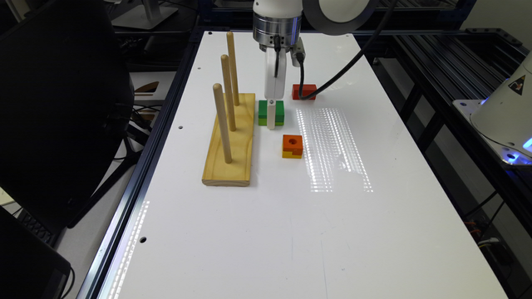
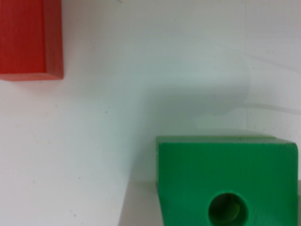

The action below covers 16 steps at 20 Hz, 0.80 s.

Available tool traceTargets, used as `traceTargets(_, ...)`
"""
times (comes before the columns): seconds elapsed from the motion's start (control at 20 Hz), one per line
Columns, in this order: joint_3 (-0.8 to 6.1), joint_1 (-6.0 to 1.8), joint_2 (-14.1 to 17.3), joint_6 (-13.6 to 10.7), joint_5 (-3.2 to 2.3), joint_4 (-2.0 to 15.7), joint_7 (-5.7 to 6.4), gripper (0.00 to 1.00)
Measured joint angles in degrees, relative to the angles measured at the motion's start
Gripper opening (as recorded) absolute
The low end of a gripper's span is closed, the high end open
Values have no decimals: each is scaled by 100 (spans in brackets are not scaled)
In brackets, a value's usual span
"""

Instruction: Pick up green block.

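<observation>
One green block sits on the white desk, just beside the wooden peg board on the exterior view's right, with the red block farther back and the orange block nearer the camera. Looks like painted wood — light, rigid, not fragile; the smooth paint may be a little slick, so a firm squeeze across two flat opposite side faces seems best, above the lime-yellow step. The round hole in its top is no use for gripping.

Gripper is down at the block — its white tip overlaps the block's near face in the exterior view, reaching about desk level. In the wrist view the green block is close under the camera, hole visible, red block well apart. Whether the gripper is open or closed on the block — cannot tell; neither view shows it.
</observation>
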Motion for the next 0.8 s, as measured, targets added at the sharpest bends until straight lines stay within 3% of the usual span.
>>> traceTargets(0.15, 0, 0, -106, -64, 0, -3, 0, 0)
traceTargets(0.45, 2, 0, -669, -647, 0, -22, 1, 0)
traceTargets(0.8, 5, 0, -733, -701, 0, -47, 1, 0)
